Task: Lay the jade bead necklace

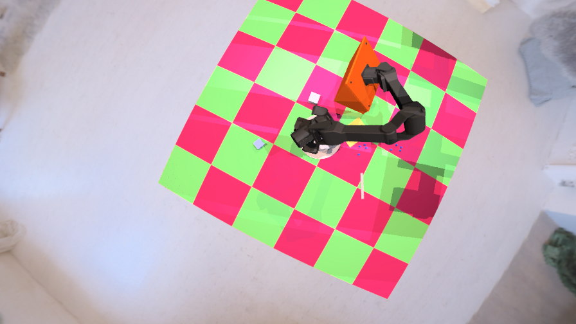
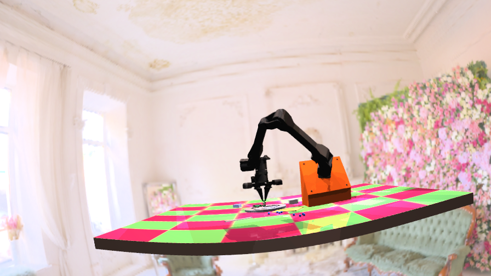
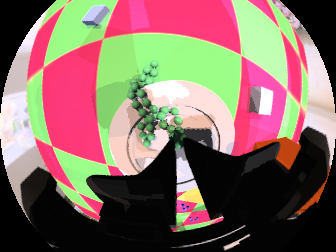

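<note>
The jade bead necklace (image 3: 153,108) (image 2: 256,206) is a bunched chain of green beads. In the wrist view it runs from the fingertips up and left across the board, and its far end reaches past the board's rim. The round bead board (image 3: 120,121) (image 1: 322,155) is pale, with a thin dark ring for its groove; the arm covers much of it in the top view. My gripper (image 3: 178,142) (image 2: 264,202) points down just above the board, shut on a few beads. The necklace lies bunched, not around the ring. Whether its lower beads touch the board is unclear.
A white block (image 1: 314,97) (image 3: 265,101) and a lavender block (image 1: 258,143) (image 3: 95,15) lie beyond the board. A yellow piece (image 1: 356,123) and small blue beads (image 1: 365,148) lie towards the arm's base. A white strip (image 1: 362,186) and the orange base (image 1: 354,82) also show.
</note>
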`<state>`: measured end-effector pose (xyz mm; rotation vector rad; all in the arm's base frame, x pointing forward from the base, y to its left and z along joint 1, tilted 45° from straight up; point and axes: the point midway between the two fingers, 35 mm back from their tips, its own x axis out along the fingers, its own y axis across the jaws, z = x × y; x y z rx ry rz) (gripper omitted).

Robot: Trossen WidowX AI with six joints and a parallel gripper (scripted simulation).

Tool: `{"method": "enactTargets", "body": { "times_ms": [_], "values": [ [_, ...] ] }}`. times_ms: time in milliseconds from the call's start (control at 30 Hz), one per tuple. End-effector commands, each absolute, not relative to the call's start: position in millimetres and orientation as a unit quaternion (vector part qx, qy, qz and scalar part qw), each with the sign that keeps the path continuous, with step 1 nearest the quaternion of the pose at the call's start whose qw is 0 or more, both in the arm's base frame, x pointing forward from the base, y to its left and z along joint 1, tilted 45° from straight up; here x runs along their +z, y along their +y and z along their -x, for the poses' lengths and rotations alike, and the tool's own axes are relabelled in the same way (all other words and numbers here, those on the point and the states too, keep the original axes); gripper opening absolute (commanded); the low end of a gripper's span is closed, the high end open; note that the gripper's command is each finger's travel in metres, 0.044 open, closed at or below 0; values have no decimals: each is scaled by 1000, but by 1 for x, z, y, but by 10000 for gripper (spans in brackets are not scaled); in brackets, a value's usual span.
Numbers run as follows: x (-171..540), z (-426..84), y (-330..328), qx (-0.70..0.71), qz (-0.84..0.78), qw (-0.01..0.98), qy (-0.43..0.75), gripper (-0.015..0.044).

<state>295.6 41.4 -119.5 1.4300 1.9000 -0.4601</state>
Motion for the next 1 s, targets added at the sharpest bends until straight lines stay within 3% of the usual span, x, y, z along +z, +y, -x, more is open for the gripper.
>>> {"method": "enactTargets", "body": {
  "times_ms": [0, 667, 967],
  "values": [
    [-123, -292, 48, -179, -554, 347, 736, 0],
    [-133, -289, 57, -179, -554, 347, 736, 0],
    [-128, -300, 50, -174, -560, 361, 725, 236]
  ]
}}
